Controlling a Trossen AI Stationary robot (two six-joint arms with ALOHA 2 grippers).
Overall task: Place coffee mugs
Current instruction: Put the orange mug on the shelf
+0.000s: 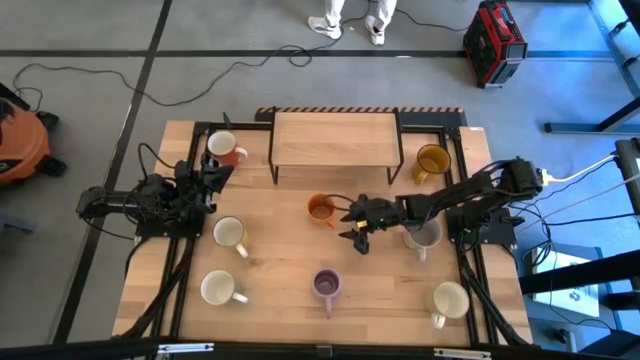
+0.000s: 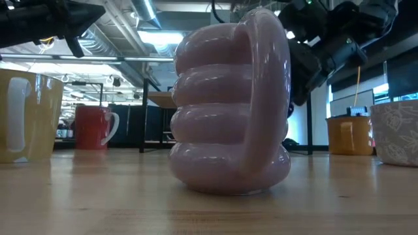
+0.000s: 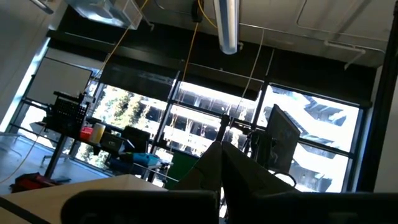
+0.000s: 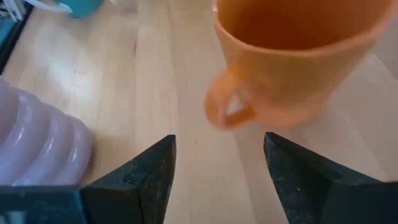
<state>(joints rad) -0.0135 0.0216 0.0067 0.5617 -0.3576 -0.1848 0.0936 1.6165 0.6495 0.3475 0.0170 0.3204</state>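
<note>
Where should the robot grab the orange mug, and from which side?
Probably by the handle. The orange mug stands upright on the table, its loop handle sticking out toward the open right end effector. Coming level from that side, one finger could slip through the loop. The left end effector waits far off.

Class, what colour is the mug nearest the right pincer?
Orange; clearest in the right wrist view.
</note>
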